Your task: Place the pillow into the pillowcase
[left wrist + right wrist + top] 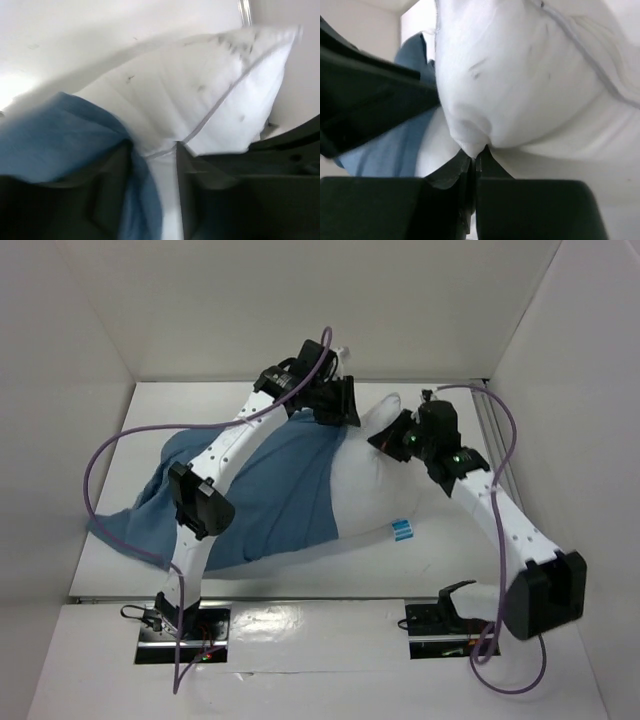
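White, plump, soft fabric pillow [372, 490] sits partly inside the limp blue cloth pillowcase [280, 495], left of the right pincer [476, 156], which is clamped on its bare end. The left pincer [152, 150] stands parted at the hem. It looks light and squashy, so pinch the seams.

The pillow [368, 490] is soft matt white cloth, the pillowcase [285, 490] wrinkled matt blue cloth.

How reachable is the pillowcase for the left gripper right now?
Probably yes. The left gripper sits right at the pillowcase edge, jaws apart with blue cloth between them, though the pillow seam shares that gap.
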Controlling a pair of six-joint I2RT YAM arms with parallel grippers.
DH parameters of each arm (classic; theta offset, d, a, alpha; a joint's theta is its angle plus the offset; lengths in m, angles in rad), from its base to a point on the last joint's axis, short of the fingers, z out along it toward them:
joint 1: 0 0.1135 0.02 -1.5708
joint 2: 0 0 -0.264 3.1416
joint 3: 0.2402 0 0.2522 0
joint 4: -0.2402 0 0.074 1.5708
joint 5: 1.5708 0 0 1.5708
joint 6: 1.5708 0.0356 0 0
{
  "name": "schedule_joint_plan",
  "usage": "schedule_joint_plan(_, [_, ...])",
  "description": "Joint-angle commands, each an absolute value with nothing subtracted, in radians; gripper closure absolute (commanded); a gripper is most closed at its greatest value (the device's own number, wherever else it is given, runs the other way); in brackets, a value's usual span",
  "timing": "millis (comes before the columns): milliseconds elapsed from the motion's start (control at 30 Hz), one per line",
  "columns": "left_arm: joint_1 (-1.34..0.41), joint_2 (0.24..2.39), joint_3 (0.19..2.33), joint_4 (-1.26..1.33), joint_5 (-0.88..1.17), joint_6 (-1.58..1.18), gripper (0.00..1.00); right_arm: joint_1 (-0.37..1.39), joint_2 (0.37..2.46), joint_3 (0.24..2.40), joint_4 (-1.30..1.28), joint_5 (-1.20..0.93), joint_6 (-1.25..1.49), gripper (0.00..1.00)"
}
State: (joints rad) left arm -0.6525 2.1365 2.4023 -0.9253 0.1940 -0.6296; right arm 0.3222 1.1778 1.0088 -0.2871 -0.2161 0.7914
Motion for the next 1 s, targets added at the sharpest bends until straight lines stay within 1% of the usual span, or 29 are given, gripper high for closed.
schedule_joint_plan(0, [-0.621,2.125,2.47,-0.81,0.276,-0.557,0.41,0.267,1.348,1.136,-0.251,-0.202,0.738,0.93])
schedule_joint_plan(33, [-0.621,2.099,2.47,-0.822,0.255,-0.542,0.34,0.25,1.389,1.169,-0.274,-0.202,0.717,0.79])
schedule_joint_plan(67, [-0.621,2.067,2.433,-0.822,0.23,-0.526,0.26,0.236,1.463,1.196,-0.291,-0.212,0.695,0.58])
schedule_joint_plan(100, [-0.633,2.033,2.41,-0.831,0.207,-0.496,0.19,0.207,1.494,1.242,-0.308,-0.247,0.652,0.44])
schedule_joint_plan(133, [-0.643,2.001,2.387,-0.831,0.181,-0.482,0.16,0.192,1.52,1.262,-0.352,-0.261,0.635,0.3])
schedule_joint_plan(167, [-0.664,1.97,2.37,-0.856,0.122,-0.473,0.14,0.18,1.538,1.276,-0.366,-0.273,0.62,0.26])
schedule_joint_plan(233, [-0.675,1.908,2.345,-0.9,0.062,-0.463,0.14,0.146,1.549,1.287,-0.391,-0.285,0.594,0.22])
schedule_joint_plan(267, [-0.686,1.896,2.336,-0.926,-0.002,-0.463,0.14,0.146,1.531,1.287,-0.391,-0.285,0.577,0.16])
schedule_joint_plan(333, [-0.696,1.864,2.292,-0.988,-0.073,-0.474,0.15,0.108,1.474,1.253,-0.4,-0.261,0.548,0.09])
schedule_joint_plan(367, [-0.707,1.864,2.274,-1.005,-0.137,-0.483,0.15,0.098,1.457,1.253,-0.417,-0.261,0.534,0.07])
schedule_joint_plan(433, [-0.707,1.852,2.202,-1.017,-0.179,-0.503,0.16,0.078,1.414,1.229,-0.443,-0.247,0.491,0.03])
schedule_joint_plan(567, [-0.716,1.897,2.184,-1.057,-0.284,-0.567,0.21,0.054,1.399,1.201,-0.488,-0.285,0.442,0.02])
schedule_joint_plan(667, [-0.716,1.936,2.22,-1.097,-0.373,-0.635,0.28,0.054,1.399,1.183,-0.497,-0.294,0.419,0.02])
schedule_joint_plan(700, [-0.716,1.947,2.22,-1.107,-0.429,-0.653,0.28,0.054,1.399,1.171,-0.497,-0.295,0.419,0.02])
schedule_joint_plan(867, [-0.693,1.97,2.22,-1.118,-0.5,-0.721,0.29,0.044,1.411,1.16,-0.497,-0.295,0.396,0.01])
schedule_joint_plan(967, [-0.672,1.989,2.21,-1.108,-0.5,-0.733,0.29,0.035,1.434,1.17,-0.497,-0.313,0.387,0.01])
